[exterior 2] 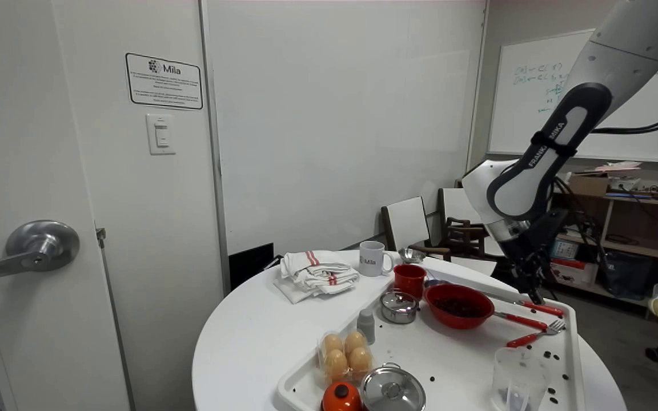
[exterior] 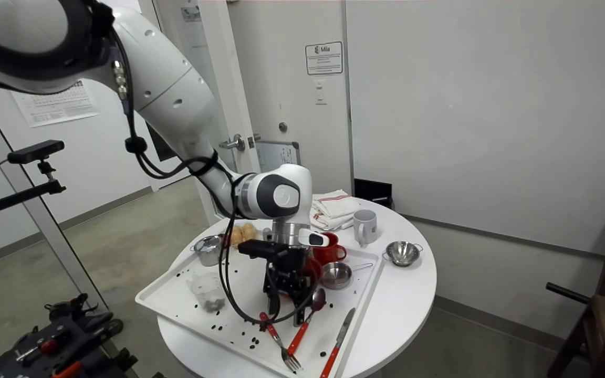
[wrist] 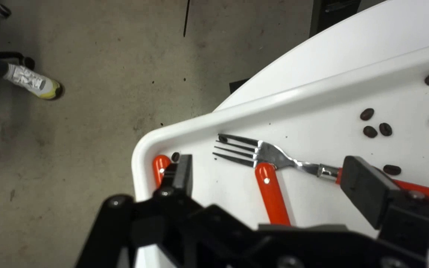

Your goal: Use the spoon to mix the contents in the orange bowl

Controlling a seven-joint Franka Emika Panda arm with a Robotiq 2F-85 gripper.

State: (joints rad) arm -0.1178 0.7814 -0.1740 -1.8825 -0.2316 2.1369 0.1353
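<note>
Closest to the wrist camera, the gripper (wrist: pixel 270 169), spread wide and pinching nothing, above a corner of the tray (wrist: pixel 229 186) on the desk (exterior 2: pixel 243 354). Framed between its two sides in the wrist view, the red handle of the spoon (wrist: pixel 273 197), flat on the tray, with the head end toward the orange bowl (exterior 2: pixel 456 323). In the bowl, dark beans (exterior 2: pixel 460 306). On closing, could well catch the fork (wrist: pixel 281 156) too, because of a fork head right by the spoon's end and a fork handle partly behind one side of the gripper. Could also scrape the tray, with so low a handle, or nudge the bowl on lifting, with the spoon's head so near it. Later, could fling beans over the rim from hasty stirring. By count: one spoon, one fork, one knife (exterior: pixel 338 344), one orange bowl, one red mug (exterior 2: pixel 409 281), one pale mug (exterior 2: pixel 370 260), one clear cup (exterior 2: pixel 520 371), one grey shaker (exterior 2: pixel 365 327), four eggs (exterior 2: pixel 336 363) in an exterior view, and nine loose beans (wrist: pixel 385 129) in the wrist view.
</note>
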